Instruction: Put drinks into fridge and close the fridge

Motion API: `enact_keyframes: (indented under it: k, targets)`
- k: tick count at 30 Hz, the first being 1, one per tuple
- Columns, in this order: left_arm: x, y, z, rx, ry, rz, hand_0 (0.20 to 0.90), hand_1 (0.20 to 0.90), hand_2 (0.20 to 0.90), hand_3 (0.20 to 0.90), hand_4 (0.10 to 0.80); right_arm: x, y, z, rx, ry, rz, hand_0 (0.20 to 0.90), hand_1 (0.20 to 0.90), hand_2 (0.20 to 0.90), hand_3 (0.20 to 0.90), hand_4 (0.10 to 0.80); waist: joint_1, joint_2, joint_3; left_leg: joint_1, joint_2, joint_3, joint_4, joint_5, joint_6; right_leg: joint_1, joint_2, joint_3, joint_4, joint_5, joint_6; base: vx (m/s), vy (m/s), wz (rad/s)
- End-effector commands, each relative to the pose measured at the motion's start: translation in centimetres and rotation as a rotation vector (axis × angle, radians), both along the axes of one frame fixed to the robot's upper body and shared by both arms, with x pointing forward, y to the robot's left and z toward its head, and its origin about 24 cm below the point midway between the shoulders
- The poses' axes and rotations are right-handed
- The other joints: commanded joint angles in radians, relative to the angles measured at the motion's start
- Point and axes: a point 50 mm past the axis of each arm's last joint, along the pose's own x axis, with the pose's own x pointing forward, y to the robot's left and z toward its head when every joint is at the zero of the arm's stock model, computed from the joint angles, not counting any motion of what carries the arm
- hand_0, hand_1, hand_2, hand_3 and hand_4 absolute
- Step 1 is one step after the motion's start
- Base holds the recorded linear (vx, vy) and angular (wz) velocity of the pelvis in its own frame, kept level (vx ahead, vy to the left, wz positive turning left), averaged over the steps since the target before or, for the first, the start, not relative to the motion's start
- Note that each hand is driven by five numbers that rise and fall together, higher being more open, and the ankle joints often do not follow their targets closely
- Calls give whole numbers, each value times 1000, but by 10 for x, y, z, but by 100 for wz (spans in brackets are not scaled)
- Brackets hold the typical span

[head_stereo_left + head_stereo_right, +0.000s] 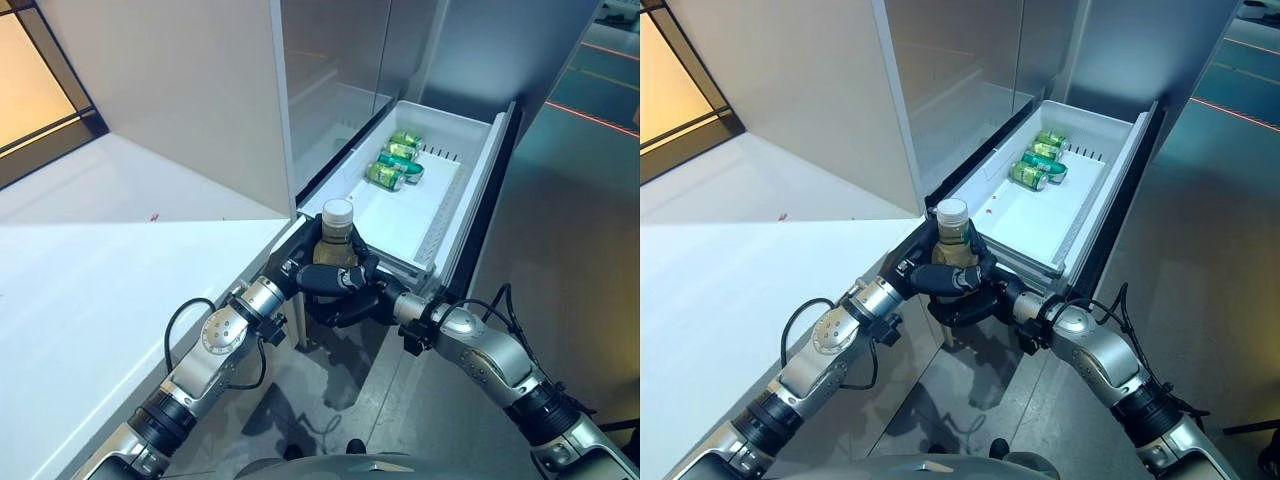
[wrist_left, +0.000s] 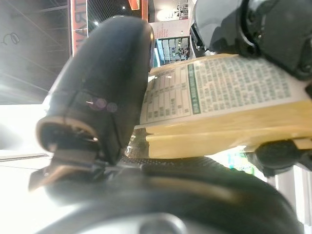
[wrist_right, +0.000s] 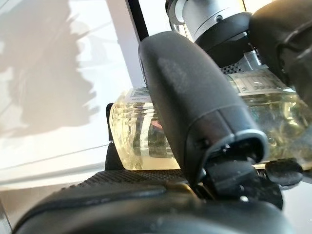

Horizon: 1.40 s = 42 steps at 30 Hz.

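Note:
A bottle [image 1: 337, 228] of pale yellow drink with a white cap stands upright at the near corner of the open white fridge drawer [image 1: 478, 178]. My left hand [image 1: 322, 276] is curled round its labelled body [image 2: 219, 95]. My right hand [image 1: 350, 306] is wrapped round its lower part from the other side, thumb [image 3: 192, 97] lying across the clear base [image 3: 136, 136]. Both hands are shut on the bottle and touch each other. Several green cans [image 1: 397, 160] lie at the far end of the drawer.
A white counter [image 1: 100, 290] runs along my left, right beside the drawer's near edge. A tall white panel [image 1: 180, 100] rises above the counter, beside the fridge's shut, glossy grey door front. Grey floor [image 1: 570, 230] lies to the right of the drawer.

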Motion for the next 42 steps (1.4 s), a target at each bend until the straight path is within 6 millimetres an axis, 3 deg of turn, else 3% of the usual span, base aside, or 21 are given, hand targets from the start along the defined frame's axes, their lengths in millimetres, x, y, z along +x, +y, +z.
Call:
enact_keyframes:
  k: [1,4,9,14,20,21,28,34,37,42]
  targets:
    - [-6,-53,59,-247,-271,-193,900,900,900,900,800,37,25,101,206,-479,-90,300,300,300,200,100,-1,-5,-69,-11,5,36,3,-63,-6,-9,-8,-19,37,-40,68,0,0,0]
    - [-1,-46,62,-305,-231,-136,900,900,900,900,800,49,4,128,87,-673,-260,300,300,300,200,100,4,-3,-66,-10,7,35,4,-65,-9,-6,-9,-24,38,-40,67,0,0,0]
    - [7,-38,58,-321,-145,-86,900,900,900,900,800,66,-18,149,151,-601,-425,300,300,300,200,100,17,-5,-61,-10,9,27,6,-66,-13,-1,-10,-40,45,-46,63,4,-4,6]
    - [8,-35,24,-301,85,-129,900,900,900,900,800,84,-58,175,75,-719,-667,300,300,300,200,100,42,-7,-65,-13,8,7,4,-65,-17,5,-12,-64,47,-52,59,15,-3,17]
    - [-6,-40,-16,-251,302,-232,900,900,900,900,800,94,-103,210,-241,-958,-884,300,300,300,200,100,70,-3,-65,-17,8,-6,5,-61,-20,7,-16,-84,57,-62,57,22,9,19]
    - [-14,-40,-29,-204,353,-265,900,900,900,900,800,99,-119,217,-327,-967,-932,300,300,300,200,100,83,-2,-63,-20,9,-12,7,-58,-22,8,-19,-92,63,-66,55,44,20,15]
    - [-39,-39,-65,-68,518,-401,900,900,900,900,800,115,-157,220,-513,-923,-1046,300,300,300,200,100,126,5,-54,-26,9,-39,14,-45,-29,18,-24,-120,74,-75,47,75,5,16]
    - [-51,-30,-88,34,623,-411,900,900,900,900,800,119,-181,215,-636,-855,-1102,300,300,300,200,100,152,16,-35,-46,9,-59,39,-43,-37,14,-30,-140,86,-80,43,84,-7,14]
    - [-53,-16,-106,123,667,-357,900,900,900,900,800,118,-197,213,-712,-796,-1137,300,300,300,200,100,165,23,-11,-84,10,-73,59,-39,-42,-15,-34,-147,99,-81,40,-4,-28,15]
    - [-42,25,-133,328,631,-128,900,900,900,900,800,114,-224,216,-776,-684,-1209,300,300,300,200,100,180,33,76,-179,12,-103,85,-26,-42,-104,-33,-145,130,-82,34,-133,-87,17]
